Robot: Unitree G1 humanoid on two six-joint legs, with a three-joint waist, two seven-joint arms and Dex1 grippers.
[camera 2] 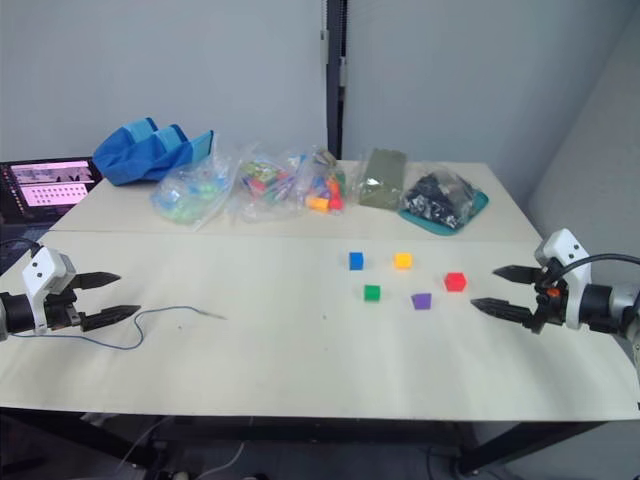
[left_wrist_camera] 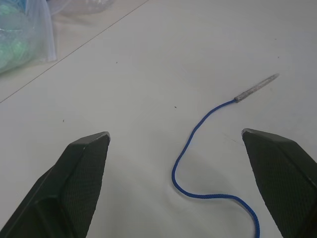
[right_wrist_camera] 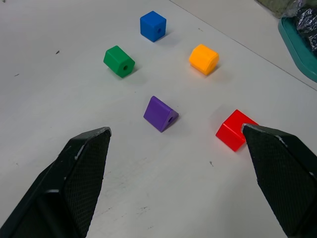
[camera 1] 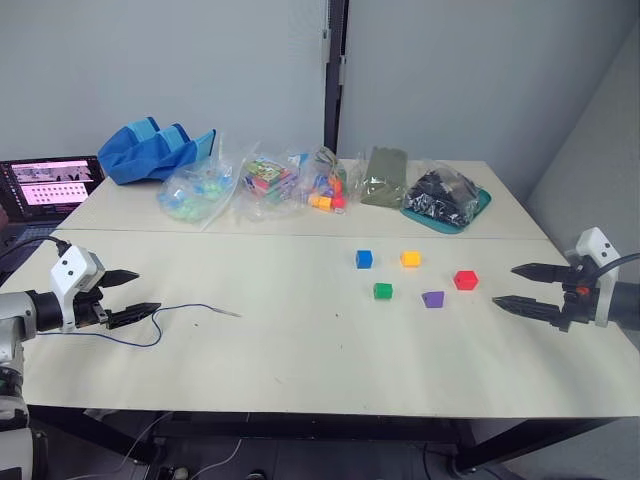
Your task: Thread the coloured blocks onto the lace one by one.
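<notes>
The left gripper (camera 1: pixel 132 295) is hovering over the left side of the table (camera 1: pixel 300 350) with its two fingers spread apart, and it is gripping nothing. The lace (camera 1: pixel 185 312) is lying on the table just in front of this gripper. It is curving in a loose wave, and its pale stiff tip (left_wrist_camera: pixel 256 88) is pointing away from the gripper, toward the middle of the table.

The right gripper (camera 1: pixel 518 286) is waiting at the right side, fingers also released and empty. The coloured blocks are sitting apart from each other near it: the red block (camera 1: pixel 465 280) is nearest to it, then the purple block (camera 1: pixel 432 299), the yellow-orange block (camera 1: pixel 410 259), the green block and the blue block (camera 1: pixel 364 259). No block is on the lace yet.

Clear bags of toy pieces (camera 1: pixel 270 185) are lying along the far side of the table.
</notes>
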